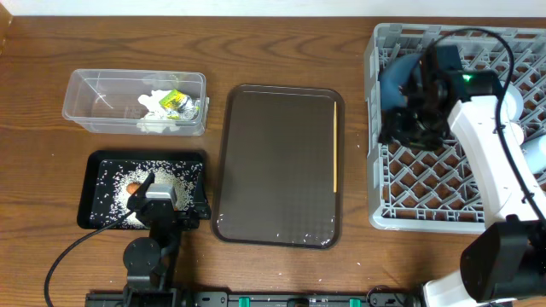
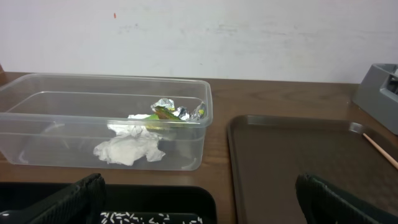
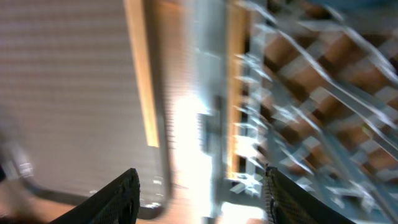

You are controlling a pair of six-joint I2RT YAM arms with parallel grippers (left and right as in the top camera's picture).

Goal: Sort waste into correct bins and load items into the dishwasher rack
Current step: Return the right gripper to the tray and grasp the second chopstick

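Note:
The clear tub [image 1: 90, 107] holds crumpled tissue [image 1: 153, 109] and the yellow-green wrapper [image 1: 177, 104]; both also show in the left wrist view, the tissue [image 2: 127, 149] and the wrapper [image 2: 174, 112]. The black tray [image 1: 92, 213] holds rice [image 1: 113, 181] and the carrot [image 1: 134, 188]. My left gripper [image 1: 160, 198] hangs over it, open and empty [image 2: 199, 185]. A chopstick lies on the brown tray's right side. My right gripper [image 1: 399, 128] is open and empty [image 3: 200, 175] over the grey rack [image 1: 401, 213], beside the upright dark-blue dish [image 1: 394, 81].
The brown serving tray [image 1: 277, 170] lies between the bins and the rack. Light-blue pieces [image 1: 533, 158] sit at the rack's right side, partly hidden by my right arm. The right wrist view is blurred; it shows a chopstick [image 3: 140, 81] and the rack's edge [image 3: 311, 99].

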